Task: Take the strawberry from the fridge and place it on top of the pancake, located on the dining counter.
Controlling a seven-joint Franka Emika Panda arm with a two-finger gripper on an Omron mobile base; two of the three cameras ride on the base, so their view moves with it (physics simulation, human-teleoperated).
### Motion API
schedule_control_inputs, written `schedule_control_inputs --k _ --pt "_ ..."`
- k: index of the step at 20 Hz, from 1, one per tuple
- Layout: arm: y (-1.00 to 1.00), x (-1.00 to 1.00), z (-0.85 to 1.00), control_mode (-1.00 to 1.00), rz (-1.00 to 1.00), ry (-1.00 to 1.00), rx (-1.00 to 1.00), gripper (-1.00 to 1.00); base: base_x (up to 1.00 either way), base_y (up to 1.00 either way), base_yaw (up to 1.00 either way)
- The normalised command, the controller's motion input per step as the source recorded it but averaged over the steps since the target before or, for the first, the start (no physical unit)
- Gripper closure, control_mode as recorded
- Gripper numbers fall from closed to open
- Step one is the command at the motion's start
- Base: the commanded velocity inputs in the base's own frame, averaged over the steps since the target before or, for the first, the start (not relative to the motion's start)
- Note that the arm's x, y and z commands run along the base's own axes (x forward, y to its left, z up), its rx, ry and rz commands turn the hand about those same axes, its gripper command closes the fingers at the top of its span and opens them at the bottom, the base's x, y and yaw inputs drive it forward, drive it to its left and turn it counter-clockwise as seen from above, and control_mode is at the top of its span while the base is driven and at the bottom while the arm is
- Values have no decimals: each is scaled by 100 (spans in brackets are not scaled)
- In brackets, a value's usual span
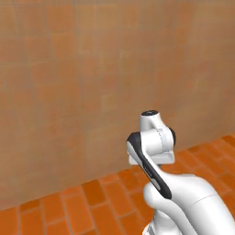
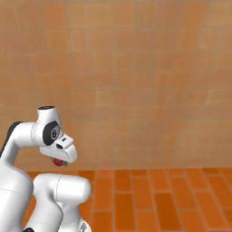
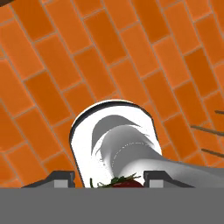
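Orange brick floor [image 2: 149, 199] meets a tan brick wall [image 2: 136, 81].

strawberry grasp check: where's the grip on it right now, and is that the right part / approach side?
The strawberry sits between the fingertips of the gripper, gripped across its red body, green leaves showing at the top. In the right base view a red bit peeks under the hand. That seems right: the roundish body suits a pinch across its widest part, coming from the leafy end.
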Motion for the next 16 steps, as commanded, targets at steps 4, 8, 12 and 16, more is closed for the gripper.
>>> schedule_control_inputs --k 4,8,12,16 --pt "0 0 0 100 0 0 0 100 98 -13 -55" --pt "0 0 0 100 0 0 0 100 69 0 -70" --pt "0 0 0 100 0 0 0 100 6 0 -93" --pt "0 0 0 100 0 0 0 100 5 2 -92"
